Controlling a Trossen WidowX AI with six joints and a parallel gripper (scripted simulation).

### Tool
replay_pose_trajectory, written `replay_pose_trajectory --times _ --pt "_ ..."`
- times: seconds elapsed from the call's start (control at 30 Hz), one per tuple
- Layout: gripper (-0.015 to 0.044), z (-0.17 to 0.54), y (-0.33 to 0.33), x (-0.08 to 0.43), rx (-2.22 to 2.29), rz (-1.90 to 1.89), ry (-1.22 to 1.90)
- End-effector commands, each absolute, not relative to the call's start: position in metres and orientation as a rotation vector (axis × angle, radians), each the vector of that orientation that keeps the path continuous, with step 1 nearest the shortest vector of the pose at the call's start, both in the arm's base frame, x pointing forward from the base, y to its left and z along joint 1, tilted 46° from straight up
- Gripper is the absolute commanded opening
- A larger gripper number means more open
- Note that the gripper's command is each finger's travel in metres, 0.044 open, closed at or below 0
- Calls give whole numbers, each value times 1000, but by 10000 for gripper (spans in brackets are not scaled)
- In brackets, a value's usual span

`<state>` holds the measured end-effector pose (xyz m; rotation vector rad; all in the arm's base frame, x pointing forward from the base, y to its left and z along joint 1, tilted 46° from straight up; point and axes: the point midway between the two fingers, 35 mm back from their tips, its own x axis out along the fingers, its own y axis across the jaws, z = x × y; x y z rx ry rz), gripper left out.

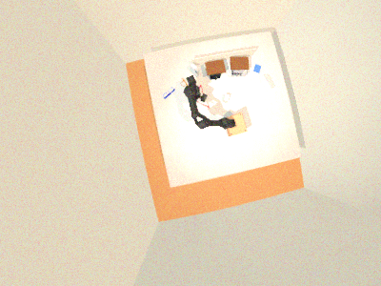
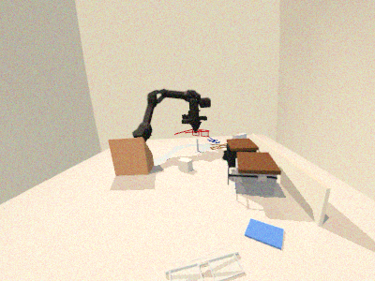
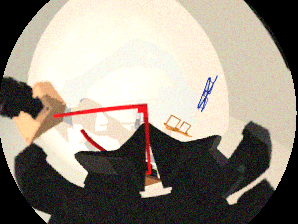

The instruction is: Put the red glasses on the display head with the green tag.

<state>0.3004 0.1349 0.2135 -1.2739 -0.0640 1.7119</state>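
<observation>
My gripper (image 2: 196, 129) (image 3: 145, 125) points down, shut on the red glasses (image 1: 205, 105) (image 2: 204, 136) (image 3: 100, 110), holding them in the air. One temple reaches left in the wrist view; the other is partly behind the black fingers. In the exterior view two brown-topped blocks, a far one (image 2: 242, 144) and a near one (image 2: 258, 162), stand right of the gripper; they may be the display heads. Dark parts show on the far one, and dark thin frames on the near one. No green tag is readable. The red glasses touch neither block.
Orange glasses (image 1: 184, 82) (image 2: 218, 147) (image 3: 177, 129) and blue glasses (image 1: 169, 92) (image 2: 213, 140) (image 3: 205, 95) lie beyond the gripper. A small white block (image 2: 186, 164), a brown box (image 2: 128, 156) by the arm's base, a blue card (image 2: 264, 233), pale glasses and a long pale board (image 2: 305, 194) also stand or lie there.
</observation>
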Motion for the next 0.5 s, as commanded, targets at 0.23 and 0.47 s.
replay_pose_trajectory --times 0.23,0.47 --pt "0 229 155 292 -1294 1722 -120" --pt "0 209 176 293 -1294 1722 -120"
